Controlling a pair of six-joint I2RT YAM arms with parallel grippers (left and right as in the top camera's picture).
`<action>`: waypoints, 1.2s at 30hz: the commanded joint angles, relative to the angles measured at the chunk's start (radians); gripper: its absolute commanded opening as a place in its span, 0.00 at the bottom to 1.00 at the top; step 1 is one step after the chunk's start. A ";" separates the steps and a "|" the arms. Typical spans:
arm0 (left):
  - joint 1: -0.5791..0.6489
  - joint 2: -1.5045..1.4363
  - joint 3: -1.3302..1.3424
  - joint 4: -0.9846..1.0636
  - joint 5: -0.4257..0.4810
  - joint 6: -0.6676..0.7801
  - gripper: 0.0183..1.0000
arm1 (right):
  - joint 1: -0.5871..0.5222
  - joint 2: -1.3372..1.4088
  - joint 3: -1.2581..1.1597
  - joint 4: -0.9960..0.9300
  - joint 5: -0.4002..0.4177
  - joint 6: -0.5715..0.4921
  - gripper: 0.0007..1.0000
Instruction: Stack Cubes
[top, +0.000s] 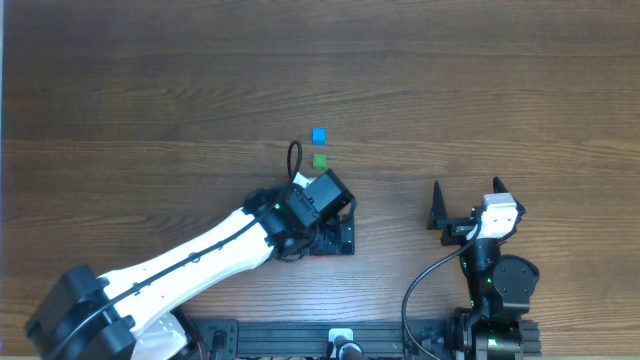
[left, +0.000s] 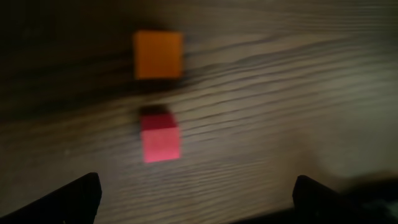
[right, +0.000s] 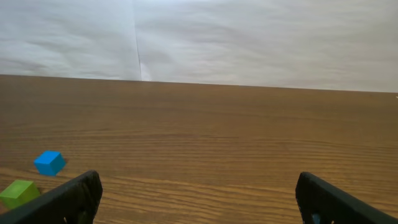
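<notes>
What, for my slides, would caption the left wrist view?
Left hand open over small red cube, orange cube beside it, on wooden table.

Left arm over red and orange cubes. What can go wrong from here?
1. The red cube sits off-centre under the open left end effector; closing may shove or twist it.
2. The orange cube lies close by and could get knocked.
3. The green cube and blue cube lie near the left arm; a swing might scatter them.

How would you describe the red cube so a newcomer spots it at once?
On the wooden table, look beneath the left gripper, on the arms' side of the green cube. Two cubes lie there, apart: the red cube is the one nearer the fingers, the orange cube beyond it.
</notes>
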 joint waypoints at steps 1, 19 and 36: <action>-0.006 0.048 0.014 -0.026 -0.032 -0.105 1.00 | 0.005 -0.011 -0.008 -0.001 0.005 0.006 0.99; -0.042 0.212 0.014 0.008 -0.071 -0.145 0.93 | 0.005 -0.011 -0.008 -0.001 0.005 0.006 0.99; -0.066 0.237 0.014 0.026 -0.108 0.010 0.82 | 0.005 -0.011 -0.008 -0.001 0.005 0.006 0.99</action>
